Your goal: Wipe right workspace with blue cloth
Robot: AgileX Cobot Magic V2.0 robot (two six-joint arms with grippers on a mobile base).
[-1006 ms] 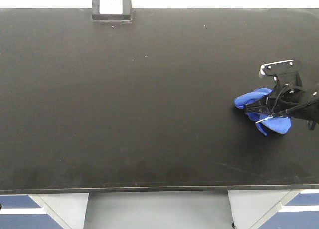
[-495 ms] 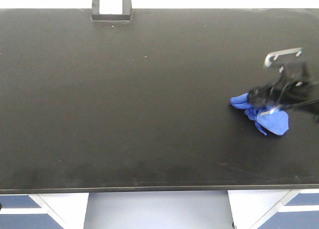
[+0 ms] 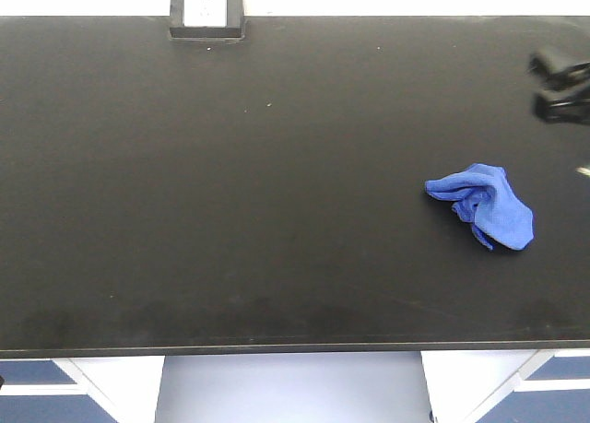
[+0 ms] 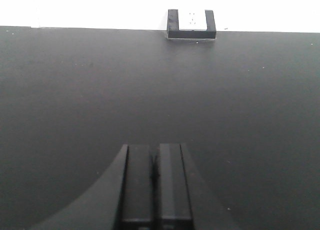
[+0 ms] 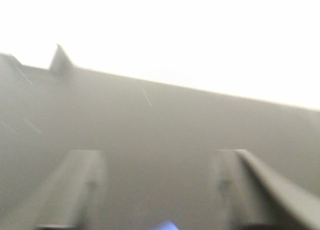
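while blue cloth [image 3: 484,205] lies loose, right gripper [image 5: 160,190] jaws apart

The cloth [image 3: 483,205] is soft, wrinkled blue fabric. The benchtop [image 3: 230,183] is matt black, smooth, faintly speckled. The box [image 3: 206,13] looks like black plastic, white-faced.

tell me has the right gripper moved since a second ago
Yes. The right gripper has let go of the crumpled royal-blue fabric cloth and pulled away toward the matte black benchtop's far right corner, open.
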